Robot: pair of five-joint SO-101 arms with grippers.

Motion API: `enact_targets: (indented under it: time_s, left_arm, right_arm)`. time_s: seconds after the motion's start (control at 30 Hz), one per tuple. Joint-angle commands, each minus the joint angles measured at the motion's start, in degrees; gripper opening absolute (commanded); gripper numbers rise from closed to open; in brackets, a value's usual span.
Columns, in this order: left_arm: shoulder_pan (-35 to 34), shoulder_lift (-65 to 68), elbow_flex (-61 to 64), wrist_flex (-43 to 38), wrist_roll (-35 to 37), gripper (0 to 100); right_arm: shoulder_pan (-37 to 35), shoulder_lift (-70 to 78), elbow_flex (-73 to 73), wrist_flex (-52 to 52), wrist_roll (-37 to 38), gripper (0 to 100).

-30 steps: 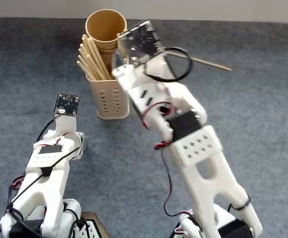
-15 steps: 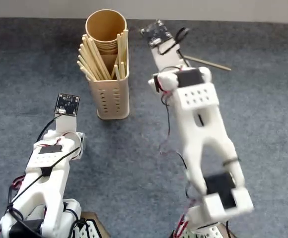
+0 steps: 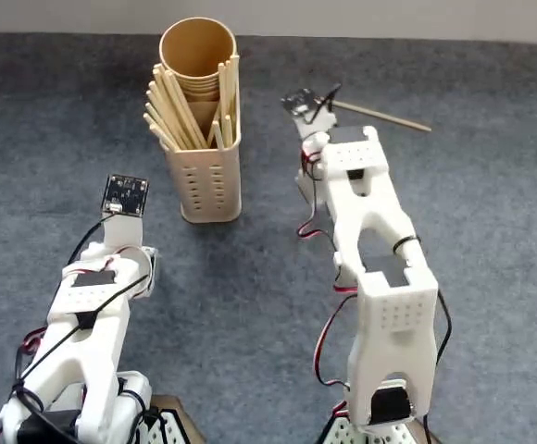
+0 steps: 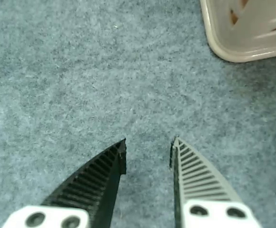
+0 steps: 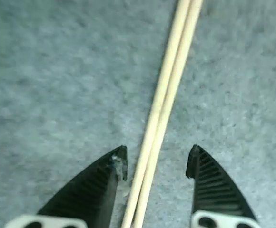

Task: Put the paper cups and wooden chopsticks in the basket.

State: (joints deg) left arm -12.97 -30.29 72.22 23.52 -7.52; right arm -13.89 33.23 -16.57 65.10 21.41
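Observation:
A beige perforated basket [image 3: 208, 176] stands upright on the grey carpet, holding stacked paper cups [image 3: 197, 51] and several wooden chopsticks [image 3: 176, 111]. A pair of wooden chopsticks [image 3: 384, 117] lies on the carpet at the back right. My right gripper [image 5: 156, 164] hangs open over another pair of chopsticks [image 5: 169, 95], one finger on each side of it, not touching. In the high view the right arm [image 3: 356, 194] hides this nearer pair. My left gripper [image 4: 148, 153] is open over bare carpet, with a corner of the basket [image 4: 247, 33] a little way off.
Grey carpet covers the table. The left arm [image 3: 93, 305] rests at the front left, short of the basket. A pale strip of wall runs along the far edge behind the cups.
The right arm swung away from the basket to the right and stretched out toward a pair of chopsticks on the carpet. The left arm has not moved.

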Motion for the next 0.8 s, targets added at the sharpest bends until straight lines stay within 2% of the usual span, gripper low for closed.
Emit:
enact_targets:
  time_s: [0.0,0.2,0.27,0.33,0.57,0.77]
  left_arm:
    - [0.9,-0.8,-0.2,-0.6,-0.3,18]
    - [0.9,-0.8,-0.2,-0.6,-0.3,18]
    - [0.9,-0.8,-0.2,-0.6,-0.3,18]
    - [0.9,-0.8,-0.2,-0.6,-0.3,18]
    - [0.9,-0.8,-0.2,-0.7,-0.3,18]
    - [0.9,-0.8,-0.2,-0.8,-0.3,18]
  right_arm:
    - [1.5,1.7,-2.6,0.0,0.4,21.0]
    - [1.5,5.4,-2.5,-1.6,0.4,20.0]
    - [1.5,6.8,-2.5,-1.6,0.5,12.7]
    - [1.6,8.0,-2.5,-1.6,0.4,0.0]
    - [6.4,6.5,-6.5,1.5,-1.1,0.6]
    - [8.7,-8.8,-17.5,9.9,-7.8,0.6]
